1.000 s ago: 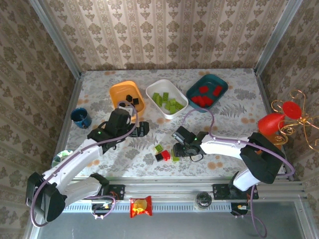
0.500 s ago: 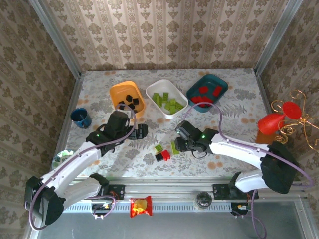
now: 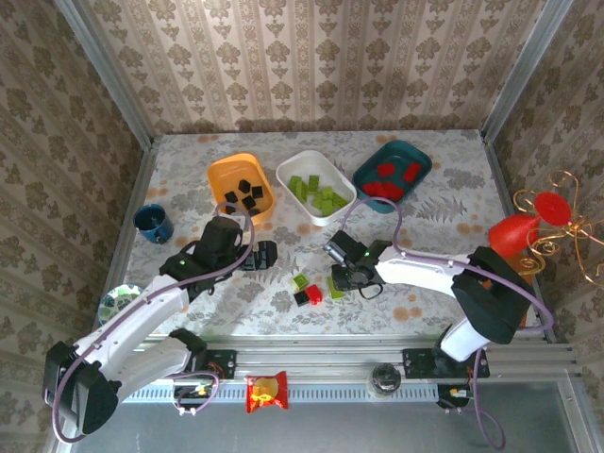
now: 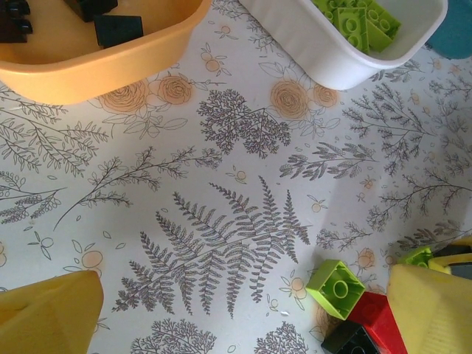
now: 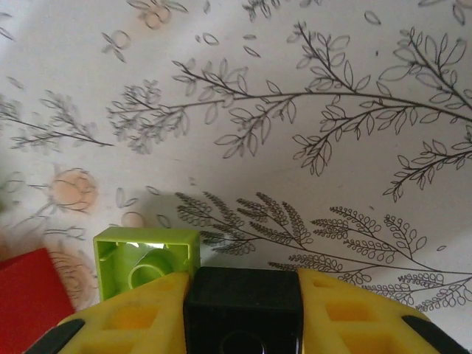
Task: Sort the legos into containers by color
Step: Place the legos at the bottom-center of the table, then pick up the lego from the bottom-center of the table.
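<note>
Floral tabletop (image 5: 310, 66): a green lego (image 5: 146, 259) sits just beside the gripped black lego (image 5: 242, 304)

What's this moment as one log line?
left gripper: open | right gripper: shut on small black plastic lego brick | likely next: rounded orange plastic tub

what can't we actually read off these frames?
Right wrist view: black block, pinched between yellow fingers, runs off the bottom edge; lifted or resting, can't tell.
Same view: red brick cut by the left edge.
Top view: right gripper hides whatever it pinches.
Left wrist view: orange tub and white tub cropped at top; contents uncountable.
</note>
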Controlling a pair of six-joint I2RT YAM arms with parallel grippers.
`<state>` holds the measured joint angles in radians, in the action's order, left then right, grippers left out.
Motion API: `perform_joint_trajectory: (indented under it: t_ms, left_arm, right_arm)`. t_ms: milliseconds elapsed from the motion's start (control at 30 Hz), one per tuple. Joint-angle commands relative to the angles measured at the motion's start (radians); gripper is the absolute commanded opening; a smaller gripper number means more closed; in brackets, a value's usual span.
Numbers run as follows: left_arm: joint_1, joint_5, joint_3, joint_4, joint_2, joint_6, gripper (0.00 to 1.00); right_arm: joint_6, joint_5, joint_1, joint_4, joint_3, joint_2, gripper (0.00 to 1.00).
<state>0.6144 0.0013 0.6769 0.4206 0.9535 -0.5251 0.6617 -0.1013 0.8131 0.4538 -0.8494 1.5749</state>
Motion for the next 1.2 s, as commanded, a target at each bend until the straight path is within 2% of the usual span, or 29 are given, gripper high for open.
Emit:
perform_joint_trajectory:
  t_ms: [0, 133, 200, 467, 700, 800, 1067, 1167]
  left_arm:
    - [-0.014, 0.001, -0.008, 0.014, -0.008, -0.021, 1.00]
    - [-0.021, 0.011, -0.015, 0.008, -0.010, -0.024, 1.00]
    - [-0.021, 0.015, -0.016, 0.004, -0.010, -0.026, 1.00]
    - [-0.025, 0.028, -0.013, -0.003, -0.012, -0.026, 1.00]
    - [-0.028, 0.042, -0.013, -0.023, 0.003, -0.027, 1.00]
    - [-0.028, 0.049, -0.011, -0.029, 0.013, -0.027, 1.00]
    - [-0.030, 0.050, -0.018, -0.026, 0.011, -0.027, 1.00]
    - [-0.030, 0.049, -0.020, -0.030, 0.013, -0.027, 1.00]
  right_arm:
    - [0.018, -0.030, -0.004, -0.012, 0.004, 0.013, 0.41]
    - [0.024, -0.041, -0.005, -0.012, 0.013, -0.003, 0.60]
    - [0.027, -0.044, -0.009, -0.012, 0.021, -0.016, 0.64]
    - [0.052, -0.050, -0.028, -0.013, 0.082, -0.074, 0.60]
    - [0.074, -0.012, -0.048, -0.075, 0.154, -0.178, 0.64]
    - [0.075, -0.013, -0.051, -0.073, 0.154, -0.178, 0.64]
    - [0.093, -0.034, -0.071, -0.031, 0.185, -0.178, 0.54]
    - [0.097, -0.040, -0.085, -0.018, 0.211, -0.238, 0.52]
